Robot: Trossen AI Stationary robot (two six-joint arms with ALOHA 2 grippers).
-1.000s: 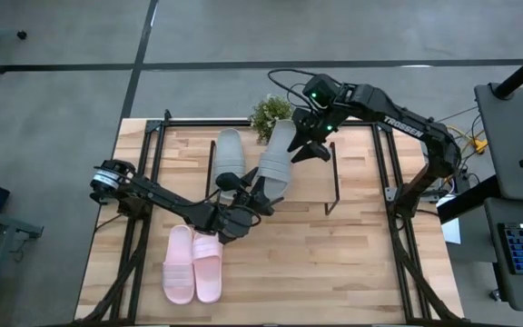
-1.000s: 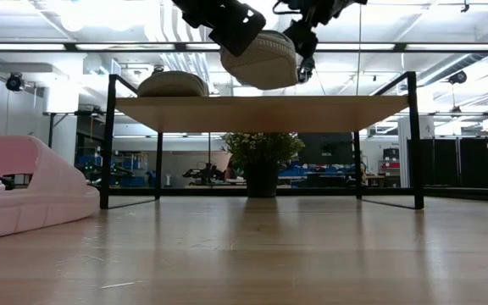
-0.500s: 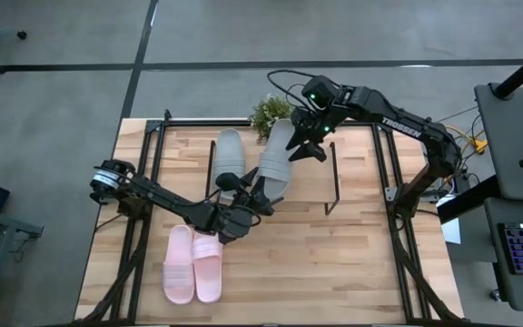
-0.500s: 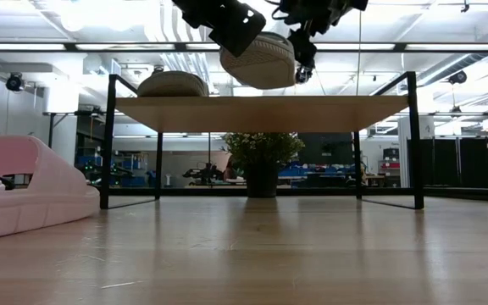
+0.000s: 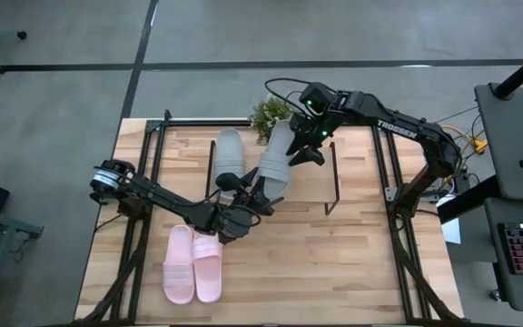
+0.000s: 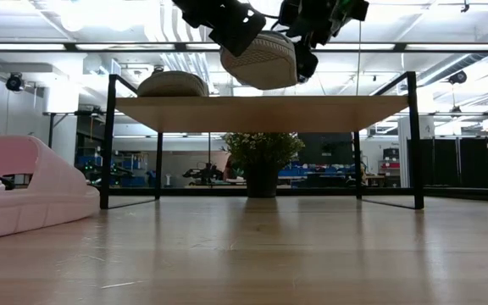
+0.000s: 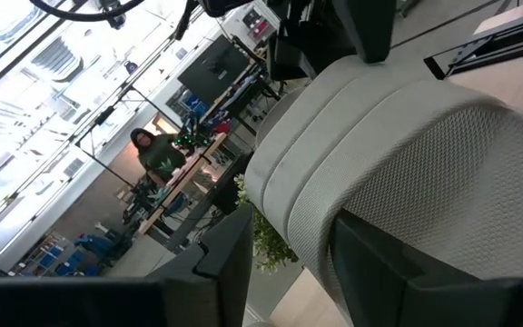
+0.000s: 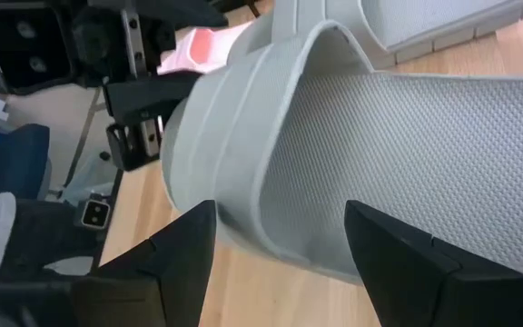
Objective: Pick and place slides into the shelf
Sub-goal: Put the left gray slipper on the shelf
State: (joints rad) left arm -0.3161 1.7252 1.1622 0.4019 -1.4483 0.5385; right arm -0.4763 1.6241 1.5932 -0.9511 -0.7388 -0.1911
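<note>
While your two arms met over the shelf (image 6: 261, 102), the second grey-green slide (image 5: 276, 159) hung between them — clear of the plank, as the low view showed a gap under its sole. Your left gripper (image 5: 260, 193) was clenched on the strap end of that slide, one finger under the strap and one outside it in the left wrist view. Your right gripper (image 5: 305, 153) sat at the slide's other side, near the strap, with its fingers part open, both on that same side and not pinching it. You had the first grey-green slide (image 5: 230, 156) lying flat on the shelf top, just beside the held one. Your pink pair (image 5: 193, 263) lay side by side on the table (image 5: 352, 254), near the left arm's elbow — well apart from the shelf. A potted plant (image 5: 270, 113) stood behind the shelf.
</note>
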